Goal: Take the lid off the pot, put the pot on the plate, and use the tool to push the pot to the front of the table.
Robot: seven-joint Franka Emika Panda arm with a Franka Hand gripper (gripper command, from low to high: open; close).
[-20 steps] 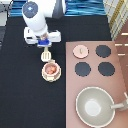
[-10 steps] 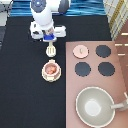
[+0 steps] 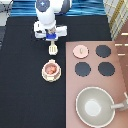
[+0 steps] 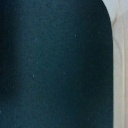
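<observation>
Exterior view: your gripper (image 3: 51,37) sat near the top edge of the black counter (image 3: 20,90), a bit left of centre, directly over the handle end of the tool (image 3: 52,48). The tool was held above the counter, handle toward the top edge, slotted head pointing down at the pot (image 3: 51,69). The jaws were pinching the handle.

The lid (image 3: 80,51) was already off. It rested on the stove top (image 3: 120,70), near that surface's top-left corner, on one burner spot, well apart from the pot. Probably parked there to keep it clear of the push lane.

The pot sat on the plate (image 3: 44,75), open, reddish inside showing, near the counter's middle and just left of the stove's edge. The plate rim showed around it, so the pot looked centred enough. The tool head, pot and bottom edge lined up roughly in a straight run, which reads as a push setup.

The sink sat at the stove's bottom-right, out of the way.

Wrist view: only bare black counter (image 4: 50,65) with a pale strip along one side. No tool, pot or plate was in it, so it gave no help on contact.
</observation>
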